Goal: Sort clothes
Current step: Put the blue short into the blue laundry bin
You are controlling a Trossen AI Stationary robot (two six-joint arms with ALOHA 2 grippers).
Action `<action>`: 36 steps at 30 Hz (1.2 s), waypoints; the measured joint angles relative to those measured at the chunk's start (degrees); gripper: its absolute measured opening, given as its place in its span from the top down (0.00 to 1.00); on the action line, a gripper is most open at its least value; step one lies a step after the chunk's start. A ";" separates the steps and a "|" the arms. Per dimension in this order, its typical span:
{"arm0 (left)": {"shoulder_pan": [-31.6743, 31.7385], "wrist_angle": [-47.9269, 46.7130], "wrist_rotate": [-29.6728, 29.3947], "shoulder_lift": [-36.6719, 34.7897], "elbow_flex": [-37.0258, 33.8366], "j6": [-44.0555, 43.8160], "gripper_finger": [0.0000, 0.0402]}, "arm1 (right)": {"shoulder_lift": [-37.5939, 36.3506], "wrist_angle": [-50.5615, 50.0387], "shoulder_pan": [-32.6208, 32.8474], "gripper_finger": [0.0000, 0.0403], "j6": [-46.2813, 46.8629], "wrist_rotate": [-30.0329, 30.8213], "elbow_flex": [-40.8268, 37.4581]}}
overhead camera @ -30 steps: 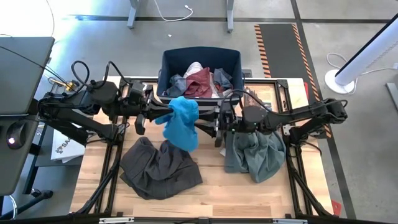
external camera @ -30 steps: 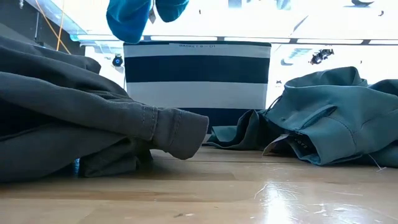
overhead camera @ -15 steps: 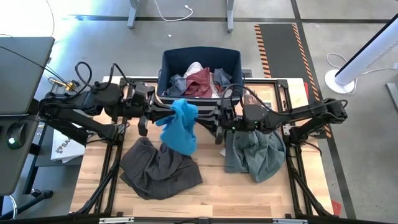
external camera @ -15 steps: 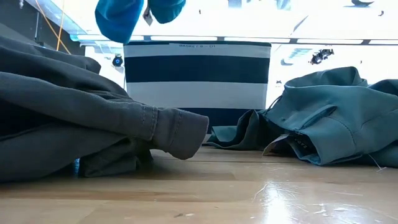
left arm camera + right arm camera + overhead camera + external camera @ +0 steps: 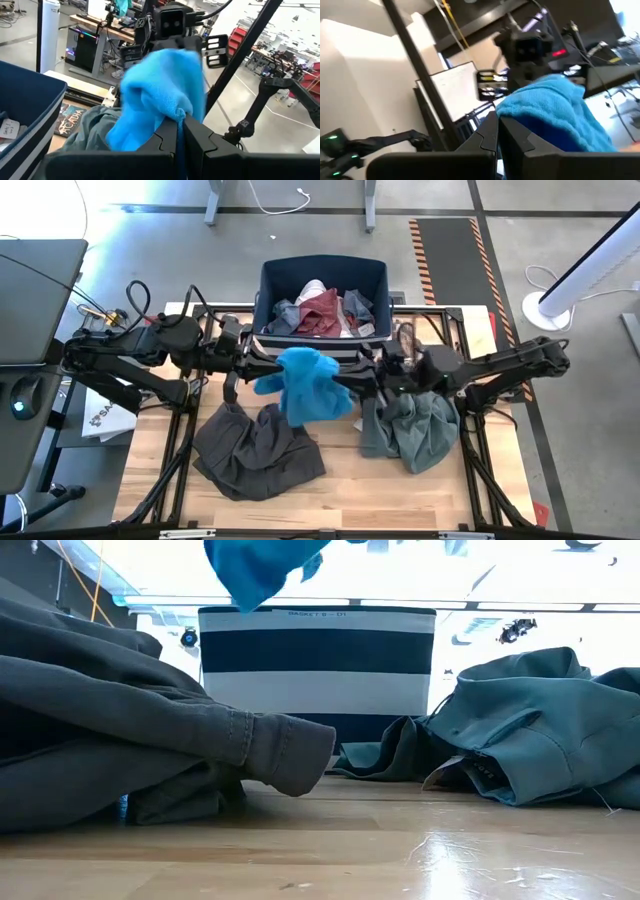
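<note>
A bright blue piece of clothing (image 5: 305,383) hangs in the air between my two grippers, in front of the navy bin (image 5: 375,275); the low view shows its lower part (image 5: 262,568). My left gripper (image 5: 266,368) is shut on its left end. My right gripper (image 5: 350,386) is shut on its right end. Dark grey-brown trousers (image 5: 255,448) lie crumpled on the table at the near left. A grey-green shirt (image 5: 412,428) lies heaped under my right arm. My left gripper pinches a bunched end of the blue piece (image 5: 172,114) between its two fingers, which reach in about level from the table's left. The cloth is lifted clear of the table. My right gripper pinches the opposite bunched end (image 5: 516,118) between its two fingers, which come from the table's right, tipped a little upward. The cloth sags slack between the two holds, clear of the table.
The navy bin with white stripes (image 5: 318,670) stands at the table's far edge and holds white, maroon and grey pieces (image 5: 322,310). Black frame bars (image 5: 185,430) run along the table's left and right sides. Bare wood (image 5: 360,490) shows at the near middle.
My right gripper has shut on the hanging end of the blue piece, then risen and drawn back toward the table's right edge. That end has come up. The cloth, which hung below my left gripper, is now spread between both grippers.
</note>
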 joint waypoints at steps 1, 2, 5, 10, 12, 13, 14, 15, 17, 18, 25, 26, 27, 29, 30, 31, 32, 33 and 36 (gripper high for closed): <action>0.00 0.02 0.00 0.00 0.00 -0.01 0.99 | -0.41 0.04 0.50 1.00 -0.58 0.02 0.00; 0.00 0.02 0.00 0.00 0.00 -0.01 0.99 | -0.71 0.09 0.95 1.00 -1.17 0.02 0.00; 0.00 0.00 0.00 0.00 0.00 -0.02 0.98 | -1.01 0.07 1.78 1.00 -2.37 0.05 0.00; 0.00 0.00 -0.03 0.00 0.00 0.00 0.96 | -1.01 0.03 1.84 1.00 -2.09 0.24 0.00; 0.00 -0.02 -0.04 0.00 -0.02 0.00 0.96 | -0.99 0.03 1.84 1.00 -1.86 0.24 0.00; 0.00 -0.01 -0.04 0.00 -0.02 0.02 0.96 | -1.00 0.03 1.85 1.00 -1.86 0.25 0.00; 0.00 0.00 -0.04 0.00 -0.02 0.03 0.96 | -0.99 0.03 1.96 1.00 -1.74 0.26 0.00; 0.00 0.00 -0.04 0.00 -0.02 0.03 0.96 | -1.00 0.05 1.99 1.00 -1.63 0.26 0.00; 0.00 -0.02 -0.04 0.00 -0.02 0.03 0.96 | -0.99 0.03 2.04 1.00 -0.97 0.28 0.00; 0.00 -0.02 -0.03 0.00 -0.02 0.03 0.96 | -0.99 0.05 2.14 1.00 -0.88 0.27 0.00; -0.05 -1.78 -3.51 0.00 -0.02 0.05 0.95 | -0.99 2.12 2.74 1.00 -1.42 0.46 0.00; -0.18 -2.23 -3.73 0.00 -0.03 0.07 0.94 | -0.99 2.39 2.74 1.00 -1.45 0.46 0.00; -0.37 -2.68 -4.38 0.00 -0.04 0.05 0.92 | -0.99 2.59 2.74 1.00 -1.45 0.46 0.00; -0.87 -4.06 -6.97 0.04 -0.04 0.05 0.87 | -0.99 3.11 2.74 1.00 -1.46 0.45 0.00; -1.20 -5.07 -8.43 0.11 -0.02 0.07 0.84 | -0.99 3.24 2.74 1.00 -1.43 0.42 0.00; -1.40 -6.62 -9.95 0.17 -0.02 0.03 0.80 | -0.99 3.35 2.76 1.00 -1.36 0.39 0.00; -1.56 -8.17 -11.47 0.24 -0.04 -0.04 0.76 | -0.99 3.33 2.76 1.00 -1.34 0.39 0.00; -1.74 -9.78 -12.55 0.42 -0.04 -0.58 0.71 | -0.99 3.32 2.83 1.00 -1.34 0.37 0.00; -2.06 -14.56 -12.96 0.69 -0.04 -1.49 0.59 | -0.99 3.37 2.87 1.00 -1.32 0.33 0.00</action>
